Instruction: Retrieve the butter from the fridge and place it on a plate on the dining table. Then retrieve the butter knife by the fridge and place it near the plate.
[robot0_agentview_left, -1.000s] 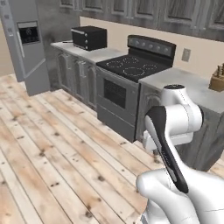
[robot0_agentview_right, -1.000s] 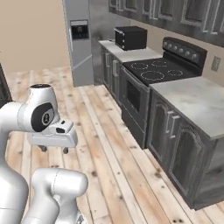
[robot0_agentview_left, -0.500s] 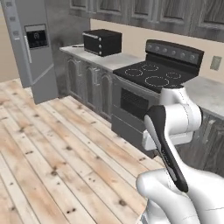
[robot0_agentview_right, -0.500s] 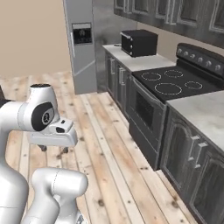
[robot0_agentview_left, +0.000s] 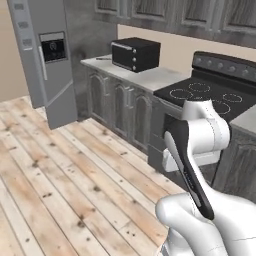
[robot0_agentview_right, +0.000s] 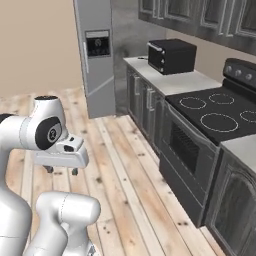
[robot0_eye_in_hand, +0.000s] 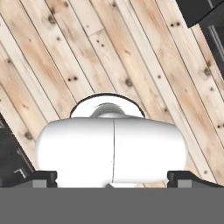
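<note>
The tall grey two-door fridge (robot0_agentview_left: 47, 60) with its dark dispenser panel is seen partly open, standing at the far end of the pale marbled surface (robot0_agentview_left: 145, 76) that carries a black microwave oven (robot0_agentview_left: 135, 54). The claw (robot0_agentview_right: 61, 170) is held wide and empty above the pale wooden plank floor (robot0_agentview_right: 125, 170), well apart from the fridge.

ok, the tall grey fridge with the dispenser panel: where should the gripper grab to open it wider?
Probably the pale vertical bar handle just left of the dark dispenser panel on the tall grey fridge. It's a slim upright bar standing off the door face, so come at it from the front, fingers straddling it horizontally. The door is already partly open.
</note>
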